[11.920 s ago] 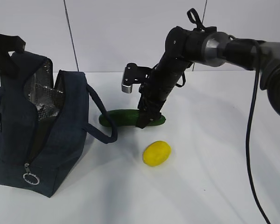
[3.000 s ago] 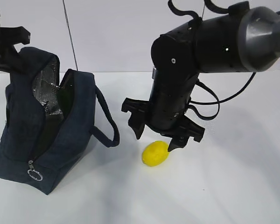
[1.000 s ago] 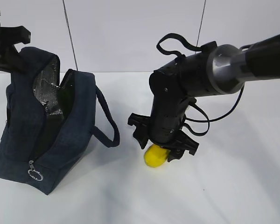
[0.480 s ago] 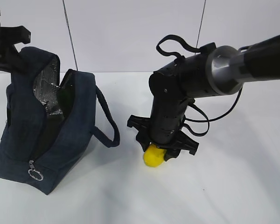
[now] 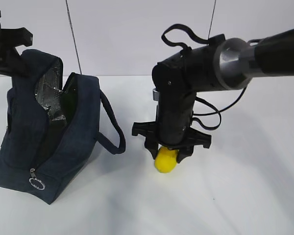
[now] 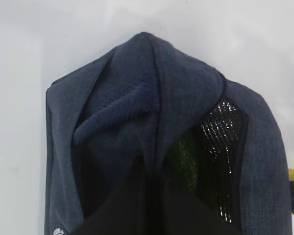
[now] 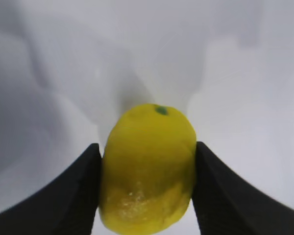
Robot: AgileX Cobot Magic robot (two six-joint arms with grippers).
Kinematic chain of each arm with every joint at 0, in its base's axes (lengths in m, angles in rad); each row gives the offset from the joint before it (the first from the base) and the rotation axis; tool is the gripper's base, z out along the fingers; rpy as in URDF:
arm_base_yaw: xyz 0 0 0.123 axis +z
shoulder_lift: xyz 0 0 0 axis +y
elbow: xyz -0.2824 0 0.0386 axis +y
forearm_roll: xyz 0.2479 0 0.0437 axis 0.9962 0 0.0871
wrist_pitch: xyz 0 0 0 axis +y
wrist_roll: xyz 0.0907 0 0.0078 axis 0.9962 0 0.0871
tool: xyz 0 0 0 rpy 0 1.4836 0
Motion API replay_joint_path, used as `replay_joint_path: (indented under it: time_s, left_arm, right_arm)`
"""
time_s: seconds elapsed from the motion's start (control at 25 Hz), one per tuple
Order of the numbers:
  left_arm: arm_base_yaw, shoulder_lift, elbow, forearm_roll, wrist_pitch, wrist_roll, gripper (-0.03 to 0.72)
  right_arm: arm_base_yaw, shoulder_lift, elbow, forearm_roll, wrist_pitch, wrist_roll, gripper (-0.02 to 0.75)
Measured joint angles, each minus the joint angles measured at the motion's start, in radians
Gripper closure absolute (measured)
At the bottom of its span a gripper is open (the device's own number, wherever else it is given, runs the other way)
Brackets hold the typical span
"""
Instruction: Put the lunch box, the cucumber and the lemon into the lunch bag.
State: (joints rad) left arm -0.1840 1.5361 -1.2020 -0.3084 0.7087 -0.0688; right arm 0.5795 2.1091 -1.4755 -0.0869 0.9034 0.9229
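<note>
The right pincer [image 5: 167, 152] is clamped on the lemon [image 5: 166, 160] just above the table [image 5: 235, 196]; the open lunch bag [image 5: 44, 142], held by the left pincer, lies at 9 o'clock

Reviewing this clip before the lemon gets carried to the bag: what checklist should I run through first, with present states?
1. Right gripper jaws against both sides of the lemon: ok.
2. Lemon clear of the table: cannot tell.
3. Lunch bag mouth open, silver lining showing: ok.
4. Left gripper holding the bag's top: ok; the fabric is pulled up into a peak in the left wrist view.
5. Something green already inside the bag: ok, likely the cucumber.
6. Lunch box inside: cannot tell.
</note>
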Motion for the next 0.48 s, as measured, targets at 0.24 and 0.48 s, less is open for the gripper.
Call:
replay_joint_path:
  time_s: [0.24,0.48]
  left_arm:
    - [0.0,0.002,0.0,0.0,-0.002,0.0,0.695]
    - [0.0,0.002,0.0,0.0,-0.002,0.0,0.694]
  right_arm:
    - [-0.001,-0.014,-0.162,0.0,0.125,-0.227,0.319]
    - [-0.001,-0.079,-0.354,0.051,0.248,-0.39,0.319]
